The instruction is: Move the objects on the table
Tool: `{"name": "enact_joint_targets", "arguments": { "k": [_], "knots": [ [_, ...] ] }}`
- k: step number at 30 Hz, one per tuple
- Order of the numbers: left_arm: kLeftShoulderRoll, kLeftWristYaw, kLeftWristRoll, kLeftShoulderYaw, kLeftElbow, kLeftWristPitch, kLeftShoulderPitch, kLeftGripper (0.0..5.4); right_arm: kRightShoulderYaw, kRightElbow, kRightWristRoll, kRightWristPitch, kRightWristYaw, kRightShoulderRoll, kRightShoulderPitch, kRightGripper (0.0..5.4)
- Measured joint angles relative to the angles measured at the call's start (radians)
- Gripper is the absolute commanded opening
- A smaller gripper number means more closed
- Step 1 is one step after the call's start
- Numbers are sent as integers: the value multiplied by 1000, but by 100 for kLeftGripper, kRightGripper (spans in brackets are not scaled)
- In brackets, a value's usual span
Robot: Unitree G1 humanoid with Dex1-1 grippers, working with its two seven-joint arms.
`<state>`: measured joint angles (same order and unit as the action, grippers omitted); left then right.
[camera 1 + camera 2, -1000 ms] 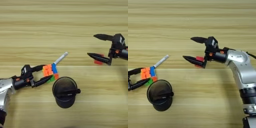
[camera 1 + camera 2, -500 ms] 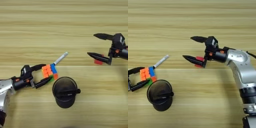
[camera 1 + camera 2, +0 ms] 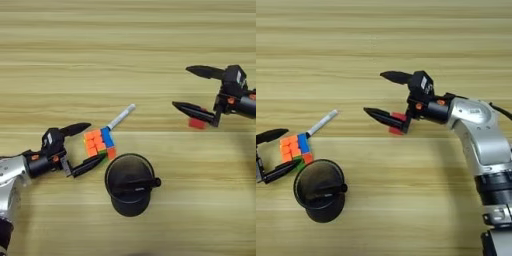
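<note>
Although the puzzle cube (image 3: 99,143) lies where it did a second ago, beside the pen (image 3: 120,117) and cup (image 3: 129,184), the left gripper (image 3: 87,146) has eased open, fingers wide apart. The right gripper (image 3: 380,95) hangs open over the red block (image 3: 396,130), unchanged; nothing is grasped yet.

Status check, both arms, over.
Left gripper open beside puzzle cube. Right gripper open over red block. Pen touching cube; black cup close by.
</note>
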<state>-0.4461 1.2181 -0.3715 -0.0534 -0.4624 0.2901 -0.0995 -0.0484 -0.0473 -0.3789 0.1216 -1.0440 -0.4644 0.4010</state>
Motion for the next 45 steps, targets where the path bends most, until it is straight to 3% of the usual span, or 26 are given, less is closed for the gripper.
{"name": "enact_joint_targets", "arguments": {
  "k": [7,20,30,42,45],
  "knots": [
    [1,-2,-7,-1,18,0,-4,537,-20,-50,24,1,57,43,17,540],
    [1,-18,-17,-5,38,3,-5,537,-83,-159,86,4,175,173,84,540],
    [3,-26,-17,-5,38,4,-6,537,-130,-283,165,2,290,310,154,540],
    [25,-37,-17,1,38,12,-6,537,-153,-459,287,-30,465,405,216,540],
    [30,-38,-17,2,38,14,-6,537,-157,-491,300,-26,468,422,236,540]
  ]
}}
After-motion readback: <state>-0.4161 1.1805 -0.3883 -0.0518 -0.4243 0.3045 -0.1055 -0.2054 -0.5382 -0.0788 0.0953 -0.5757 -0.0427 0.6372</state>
